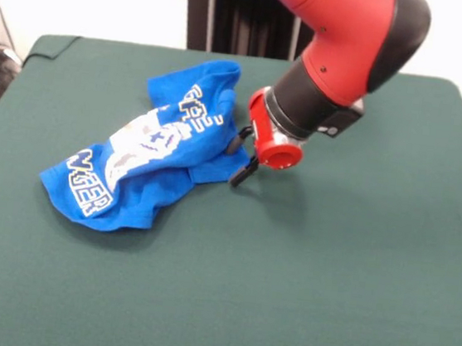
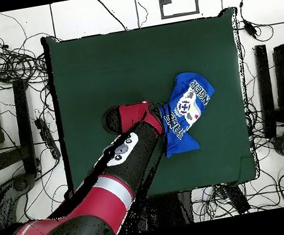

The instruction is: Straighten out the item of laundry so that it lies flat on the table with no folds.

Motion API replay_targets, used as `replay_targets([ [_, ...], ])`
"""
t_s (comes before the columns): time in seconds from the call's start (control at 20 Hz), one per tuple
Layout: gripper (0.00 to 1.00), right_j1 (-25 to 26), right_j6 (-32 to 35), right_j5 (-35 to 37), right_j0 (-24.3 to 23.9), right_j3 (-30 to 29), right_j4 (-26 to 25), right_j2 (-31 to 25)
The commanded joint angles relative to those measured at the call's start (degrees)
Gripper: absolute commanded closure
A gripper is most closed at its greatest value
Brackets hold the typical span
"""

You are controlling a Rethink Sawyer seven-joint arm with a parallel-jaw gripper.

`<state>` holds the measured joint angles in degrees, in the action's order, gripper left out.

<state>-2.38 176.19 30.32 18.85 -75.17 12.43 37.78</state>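
table front half bare green felt, nothing on it. moving back: shirt lies left of centre in front view, bunched into a long diagonal roll, one end low-left showing white lettering, other end up toward far side. controller print partly visible along the middle, creased. several folds and overlaps; sleeves not distinguishable. not flat.

gripper sits at the right-hand edge of the shirt, low, at cloth level. dark fingers poke out below the red wrist collar, spread apart, and seem to meet the blue hem there. cloth is not pinched between them, at most touched; fingers spread, not narrow.

overhead view: shirt toward one side of the table, well inside the edges, with the gripper end visible at the cloth's edge, but no help on grip.

judgement: step in hand is taking hold of an edge for a spreading pull. early in task, most of the unfolding left. next move calls for a confirmed pinch on a single layer, then a low drag away from the bunch toward open felt on the right in front view. risk: whole bundle slides instead of opening.
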Motion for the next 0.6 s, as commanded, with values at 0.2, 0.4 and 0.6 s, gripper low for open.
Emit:
replay_targets([
  [0.2,0.0,3.89,1.61,0.25,-0.92,-0.06,-0.94,-7.43],
  [0.4,0.0,4.85,1.79,-4.85,-2.34,-0.51,-0.15,-10.42],
  [0.6,0.0,5.16,1.63,-7.72,-3.35,-0.91,-0.08,-12.06],
])
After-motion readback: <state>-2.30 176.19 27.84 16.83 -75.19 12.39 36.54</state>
